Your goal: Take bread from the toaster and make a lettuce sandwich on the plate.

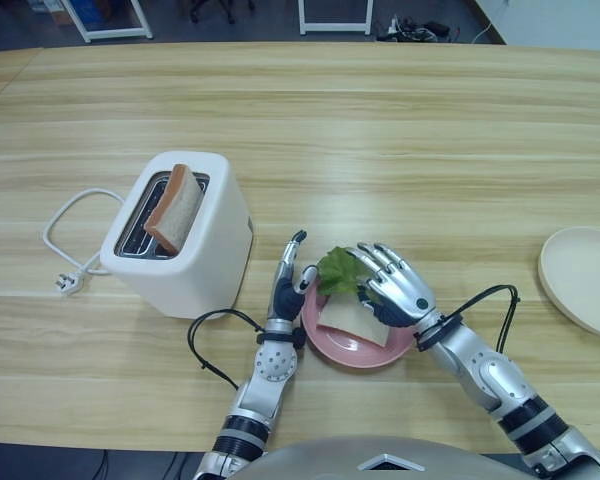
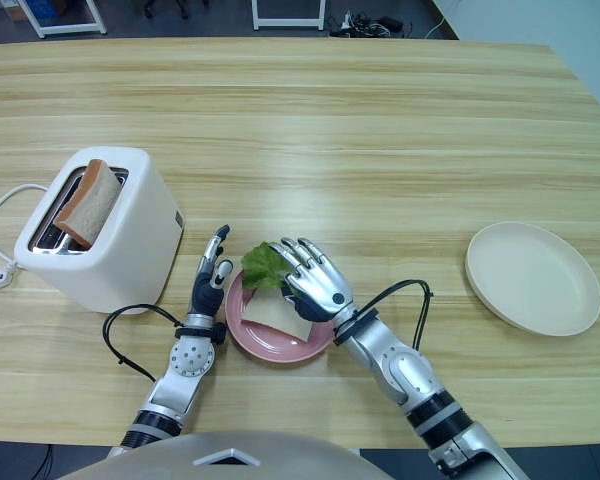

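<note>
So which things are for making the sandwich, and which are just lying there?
For the sandwich: toaster, bread slice in its slot, pink plate, bread slice on that plate, lettuce leaf.
Just lying about: cream plate at the table's right, the toaster's white plug, not plugged in.

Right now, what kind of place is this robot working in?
Probably a lab or office rather than a home kitchen: a long wooden table holds a toaster and a pink plate, while a wheeled chair base and loose cables sit behind.
</note>
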`<state>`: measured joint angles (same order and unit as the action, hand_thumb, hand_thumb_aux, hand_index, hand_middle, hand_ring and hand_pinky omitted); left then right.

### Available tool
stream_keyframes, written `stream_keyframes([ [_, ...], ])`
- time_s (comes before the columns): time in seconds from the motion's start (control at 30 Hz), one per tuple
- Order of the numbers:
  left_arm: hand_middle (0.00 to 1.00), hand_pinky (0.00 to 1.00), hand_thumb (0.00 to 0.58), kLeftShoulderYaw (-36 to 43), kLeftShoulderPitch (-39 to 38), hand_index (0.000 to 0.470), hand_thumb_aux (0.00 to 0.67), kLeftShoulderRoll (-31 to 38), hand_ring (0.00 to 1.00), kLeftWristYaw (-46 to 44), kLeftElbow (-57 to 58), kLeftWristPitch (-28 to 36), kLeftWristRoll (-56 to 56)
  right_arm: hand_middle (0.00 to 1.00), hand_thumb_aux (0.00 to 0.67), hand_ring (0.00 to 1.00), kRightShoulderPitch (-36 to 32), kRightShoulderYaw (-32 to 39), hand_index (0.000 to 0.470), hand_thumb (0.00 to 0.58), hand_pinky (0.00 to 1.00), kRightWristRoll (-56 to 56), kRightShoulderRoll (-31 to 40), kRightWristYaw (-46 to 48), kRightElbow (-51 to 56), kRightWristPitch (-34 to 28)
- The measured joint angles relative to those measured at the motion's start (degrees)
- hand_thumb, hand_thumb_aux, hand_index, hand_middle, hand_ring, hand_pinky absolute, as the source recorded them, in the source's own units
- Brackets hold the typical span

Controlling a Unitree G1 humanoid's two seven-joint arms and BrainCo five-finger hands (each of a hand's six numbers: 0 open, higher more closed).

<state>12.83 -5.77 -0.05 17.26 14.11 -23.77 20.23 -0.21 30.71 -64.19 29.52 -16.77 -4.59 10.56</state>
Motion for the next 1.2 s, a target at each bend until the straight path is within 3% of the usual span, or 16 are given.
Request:
stream_keyframes([
  [0.23, 0.0, 0.0, 0.0, -0.1, 0.0, 0.0, 0.0, 0.3, 0.0, 0.3, 0.3, 0.0, 0.1, 0.0, 0.67, 0.0, 6.1, -4.1, 0.47, 0.58, 0.0, 0.2, 3.2, 1.5, -6.1, 0.0],
  [0.6, 0.0, 0.0, 0.0, 0.0, 0.0, 0.0, 0.0, 0.8, 0.0, 0.7, 1.2, 0.0, 1.2, 0.0, 0.652, 0.0, 8.1, -4.2, 0.457, 0.58, 0.0, 0.2, 3.6, 3.3, -5.5, 1.9],
  [0.63, 0.0, 0.0, 0.0, 0.0, 0.0, 0.0, 0.0, 0.8, 0.0, 0.7, 1.3, 0.0, 1.2, 0.0, 0.547, 0.0, 8.3, -4.2, 0.383, 0.56, 0.0, 0.2, 3.6, 3.4, -5.5, 2.1],
  [0.67, 0.0, 0.0, 0.0, 0.0, 0.0, 0.0, 0.0, 0.8, 0.0, 0.7, 1.4, 0.0, 1.2, 0.0, 0.339, 0.0, 8.5, -4.1, 0.238, 0.438, 0.0, 0.1, 3.6, 3.6, -5.6, 2.3],
  [0.7, 0.0, 0.0, 0.0, 0.0, 0.0, 0.0, 0.0, 0.8, 0.0, 0.7, 1.4, 0.0, 1.3, 0.0, 0.0, 0.0, 8.7, -4.1, 0.0, 0.0, 0.0, 0.1, 3.6, 3.8, -5.8, 2.5],
  [0.83, 0.0, 0.0, 0.0, 0.0, 0.0, 0.0, 0.0, 0.8, 0.0, 0.9, 1.6, 0.0, 1.4, 0.0, 0.0, 0.0, 9.6, -4.4, 0.0, 0.0, 0.0, 1.7, 3.7, 4.2, -8.4, 4.6],
  [0.97, 0.0, 0.0, 0.0, 0.2, -0.1, 0.0, 0.0, 1.2, 0.0, 1.8, 1.1, -0.9, 2.8, 0.0, 0.0, 0.0, 10.7, -8.2, 0.0, 0.0, 0.0, 11.6, 3.5, 5.7, -11.8, 7.4],
  [1.2, 0.0, 0.0, 0.0, -0.3, -2.2, 0.0, 0.0, 4.7, 0.0, 5.7, -19.8, -3.9, 15.4, 0.0, 0.0, 0.0, 7.0, -20.2, 0.0, 0.0, 0.0, 34.7, -1.6, 10.6, -14.0, 5.1],
])
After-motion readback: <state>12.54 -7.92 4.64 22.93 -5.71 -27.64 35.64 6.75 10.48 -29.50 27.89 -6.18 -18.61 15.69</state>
